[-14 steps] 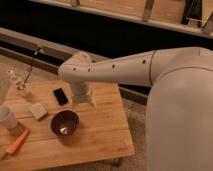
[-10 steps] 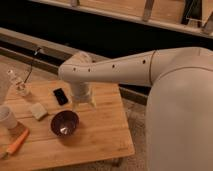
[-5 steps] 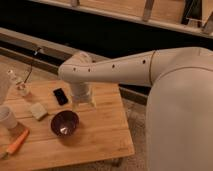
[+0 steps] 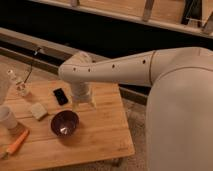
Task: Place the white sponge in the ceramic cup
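gripper [image 4: 84,105] hangs over the middle of the wooden table [image 4: 106,127], fingers spread, nothing between them. white sponge [image 4: 38,110] lies flat on the wood to the gripper's left and a touch nearer, well apart from it. it is squarish, soft-edged and matte, set a bit askew, with no clear long axis. ceramic cup [image 4: 7,118] stands upright further left, at the frame edge, just beside the sponge; smooth, plain white. dark glossy bowl [image 4: 64,123] sits near-left of the gripper; black slab [image 4: 60,96] lies between gripper and sponge, on the far side. next reach judged leftward.
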### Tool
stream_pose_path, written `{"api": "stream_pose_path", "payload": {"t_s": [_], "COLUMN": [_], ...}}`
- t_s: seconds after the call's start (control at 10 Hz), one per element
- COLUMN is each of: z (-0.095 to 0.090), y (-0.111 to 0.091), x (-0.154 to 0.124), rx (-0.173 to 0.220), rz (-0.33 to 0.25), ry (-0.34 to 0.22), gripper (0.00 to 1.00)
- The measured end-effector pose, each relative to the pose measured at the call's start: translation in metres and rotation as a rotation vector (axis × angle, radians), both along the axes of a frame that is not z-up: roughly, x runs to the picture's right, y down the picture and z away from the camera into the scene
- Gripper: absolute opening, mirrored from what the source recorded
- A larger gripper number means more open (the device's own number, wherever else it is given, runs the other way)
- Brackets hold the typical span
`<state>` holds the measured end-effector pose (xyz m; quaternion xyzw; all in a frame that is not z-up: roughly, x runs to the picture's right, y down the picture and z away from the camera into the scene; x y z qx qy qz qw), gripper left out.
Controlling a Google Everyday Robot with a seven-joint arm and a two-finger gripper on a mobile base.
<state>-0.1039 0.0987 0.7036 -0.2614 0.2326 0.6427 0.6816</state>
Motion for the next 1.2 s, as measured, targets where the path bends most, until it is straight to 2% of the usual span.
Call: {"api": "stream_pose_path", "payload": {"t_s": [0.9, 1.1, 1.2], "z": [0.0, -0.004, -0.008], "y": [0.0, -0.007, -0.015], "x": [0.0, -0.004, -0.014], "rx": [0.0, 0.017, 0.034], "rz": [0.0, -0.031, -0.076], "ry": [0.0, -0.016, -0.039], "gripper": [0.65, 0.65, 0.65]}}
